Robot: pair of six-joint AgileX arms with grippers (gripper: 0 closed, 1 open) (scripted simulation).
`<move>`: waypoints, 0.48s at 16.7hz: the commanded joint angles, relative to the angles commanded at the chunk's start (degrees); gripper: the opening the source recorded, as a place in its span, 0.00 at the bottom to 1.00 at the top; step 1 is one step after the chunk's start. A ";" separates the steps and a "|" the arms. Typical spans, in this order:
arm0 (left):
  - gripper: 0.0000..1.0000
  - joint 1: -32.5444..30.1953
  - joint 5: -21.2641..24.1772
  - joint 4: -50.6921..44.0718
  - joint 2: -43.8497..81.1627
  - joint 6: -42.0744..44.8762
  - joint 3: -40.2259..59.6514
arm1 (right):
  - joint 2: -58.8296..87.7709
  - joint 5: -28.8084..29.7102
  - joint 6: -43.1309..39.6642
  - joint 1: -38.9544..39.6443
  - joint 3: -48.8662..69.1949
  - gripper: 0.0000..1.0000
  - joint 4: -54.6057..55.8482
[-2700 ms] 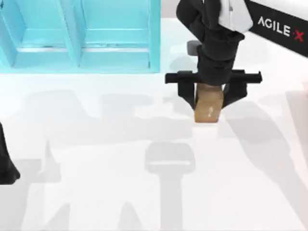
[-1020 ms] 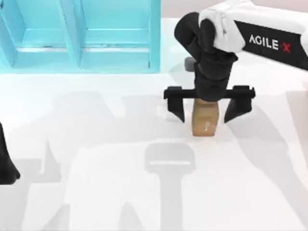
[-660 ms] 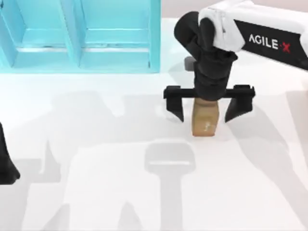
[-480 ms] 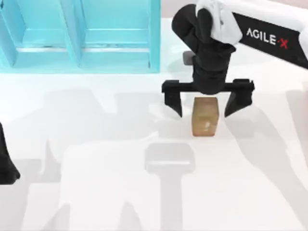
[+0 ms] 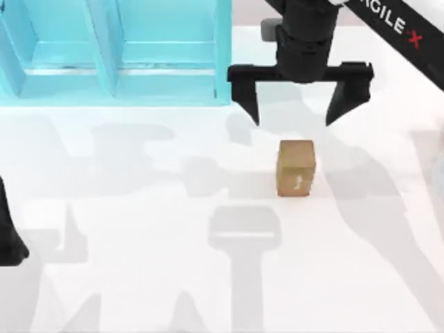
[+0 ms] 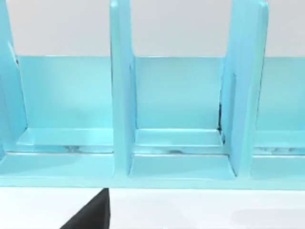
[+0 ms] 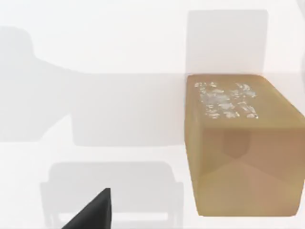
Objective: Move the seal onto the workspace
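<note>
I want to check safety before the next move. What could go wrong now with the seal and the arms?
1. The right gripper hangs open above and behind the seal, close to the turquoise shelf unit; a careless retreat might clip the shelf's right wall.
2. The seal stands free on the white tabletop; a low sweep of either arm could knock it over.
3. The left arm is parked at the table's left edge, so its risk seems small.

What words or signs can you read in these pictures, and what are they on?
"AGILE X", with its first letter cut off by the picture edge, in white with a red X: on the right arm in the top view.
A pale mark on the seal, blotchy on its face in the right wrist view: too blurred to read.
The turquoise shelf unit bears no text.
</note>
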 joint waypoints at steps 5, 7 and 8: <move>1.00 0.00 0.00 0.00 0.00 0.00 0.00 | 2.98 0.06 -0.21 -0.26 16.81 1.00 -13.39; 1.00 0.00 0.00 0.00 0.00 0.00 0.00 | 3.48 0.11 -0.28 -0.36 20.27 1.00 -16.32; 1.00 0.00 0.00 0.00 0.00 0.00 0.00 | 3.59 0.13 -0.31 -0.40 21.19 1.00 -17.09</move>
